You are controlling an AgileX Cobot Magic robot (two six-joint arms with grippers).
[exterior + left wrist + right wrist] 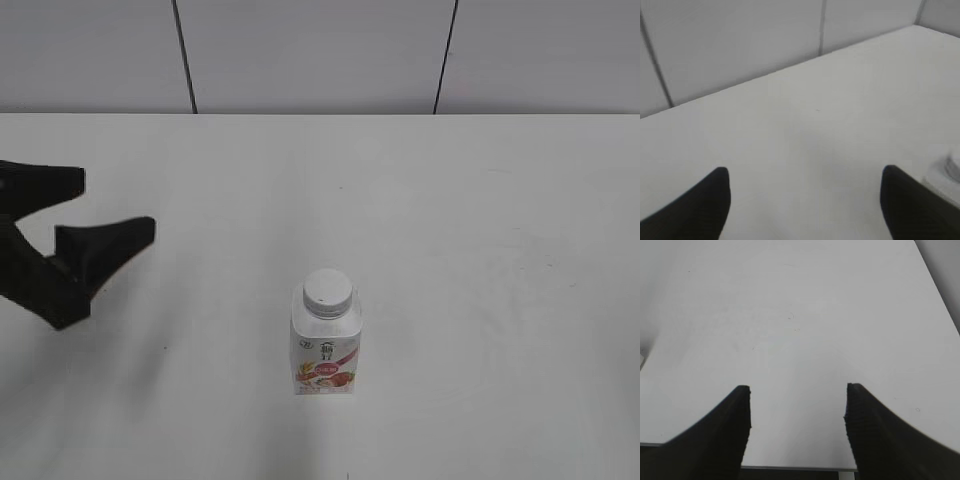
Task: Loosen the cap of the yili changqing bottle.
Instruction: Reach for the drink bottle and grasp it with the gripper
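The yili changqing bottle (326, 345) stands upright near the front middle of the white tabletop (480, 250), cap (328, 290) on. Left pincer (100, 205) hangs well to its left, jaws spread, empty. Right pincer (797, 390) gapes over bare tabletop too.

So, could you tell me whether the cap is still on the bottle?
On. The cap sits squarely atop the upright yili changqing bottle; whether it is screwed tight cannot be told.
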